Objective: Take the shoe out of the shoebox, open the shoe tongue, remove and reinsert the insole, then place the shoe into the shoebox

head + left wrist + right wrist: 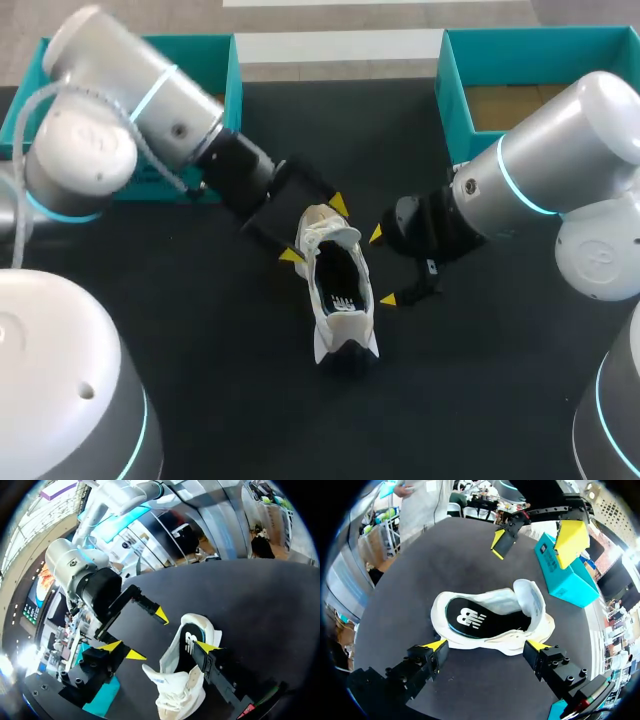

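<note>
Robot lab: arms [150, 110], black table [480, 400]

Left pincer [315, 230], right pincer [381, 266]: both agape.

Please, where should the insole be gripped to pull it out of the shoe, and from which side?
Probably the heel end of the insole, from above: the shoe stands upright, its opening is widest there, and the toe end is hidden under the raised tongue.
</note>
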{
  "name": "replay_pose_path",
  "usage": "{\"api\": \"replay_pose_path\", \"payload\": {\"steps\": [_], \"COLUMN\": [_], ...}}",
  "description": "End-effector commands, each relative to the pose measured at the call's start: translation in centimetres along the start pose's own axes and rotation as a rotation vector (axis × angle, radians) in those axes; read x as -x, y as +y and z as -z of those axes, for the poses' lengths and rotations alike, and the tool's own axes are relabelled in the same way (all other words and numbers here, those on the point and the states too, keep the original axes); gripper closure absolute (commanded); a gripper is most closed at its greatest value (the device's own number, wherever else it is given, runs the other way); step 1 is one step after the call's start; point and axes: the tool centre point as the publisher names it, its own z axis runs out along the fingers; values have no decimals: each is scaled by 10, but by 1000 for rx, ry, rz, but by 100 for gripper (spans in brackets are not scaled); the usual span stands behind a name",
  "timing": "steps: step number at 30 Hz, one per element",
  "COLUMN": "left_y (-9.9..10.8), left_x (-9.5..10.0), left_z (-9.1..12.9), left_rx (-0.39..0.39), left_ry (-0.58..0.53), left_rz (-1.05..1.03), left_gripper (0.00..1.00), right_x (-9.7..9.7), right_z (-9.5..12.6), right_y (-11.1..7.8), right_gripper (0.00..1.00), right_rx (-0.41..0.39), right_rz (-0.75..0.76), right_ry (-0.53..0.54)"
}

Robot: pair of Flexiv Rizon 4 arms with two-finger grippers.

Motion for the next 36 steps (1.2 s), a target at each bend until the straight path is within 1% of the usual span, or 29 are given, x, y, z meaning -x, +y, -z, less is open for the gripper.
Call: {"api": "replay_pose_path", "payload": {"steps": [1, 2, 3, 4, 8, 10, 11, 13, 14, 15, 17, 20, 21, 24, 27, 28, 29, 31, 35, 36], "left_y": [-4, -4, -4, -4, -4, -4, -4, -4, -4, -4, -4, -4, -4, -4, -4, -4, -4, -2, 10, 13], "left_x": [6, 6, 6, 6, 6, 6, 6, 6, 6, 6, 6, 6, 6, 6, 6, 6, 6, 6, 2, 2], "left_z": [12, 12, 12, 12, 12, 12, 12, 12, 12, 12, 12, 12, 12, 12, 12, 12, 12, 12, 10, 9], "left_rx": [-7, -7, -7, -7, -7, -7, -7, -7, -7, -7, -7, -7, -7, -7, -7, -7, -7, -5, 58, 59], "left_ry": [351, 351, 351, 351, 351, 351, 351, 351, 351, 351, 351, 351, 351, 351, 351, 351, 351, 363, 411, 431], "left_rz": [14, 14, 14, 14, 14, 14, 14, 14, 14, 14, 14, 14, 14, 14, 14, 14, 14, 15, 2, -1], "left_gripper": [0, 0, 0, 0, 0, 0, 0, 0, 0, 0, 0, 0, 0, 0, 0, 0, 0, 0, 0, 0], "right_x": [-1, -2, -3, -3, -1, 1, 2, 5, 7, 9, 11, 16, 16, 21, 23, 24, 24, 25, 25, 25], "right_z": [-1, 4, 8, 18, 45, 62, 67, 83, 91, 98, 109, 129, 132, 150, 166, 170, 171, 171, 171, 171], "right_y": [0, -4, -7, -13, -29, -40, -42, -47, -49, -50, -49, -48, -47, -41, -38, -37, -37, -37, -37, -37], "right_gripper": [0, 0, 0, 0, 0, 0, 0, 0, 0, 0, 0, 0, 0, 0, 0, 0, 0, 0, 0, 0], "right_rx": [0, -20, -22, -29, -69, -104, -116, -122, -139, -134, -137, -116, -115, -115, -153, -185, -199, -197, -197, -197], "right_rz": [0, -1, -5, -20, -42, -79, -81, -95, -87, -90, -91, -99, -99, -97, -99, -110, -125, -126, -126, -126], "right_ry": [-3, -1, 2, -3, 2, 10, 15, 13, 20, 21, 27, 24, 23, 29, 20, 28, 19, 11, 11, 11]}}
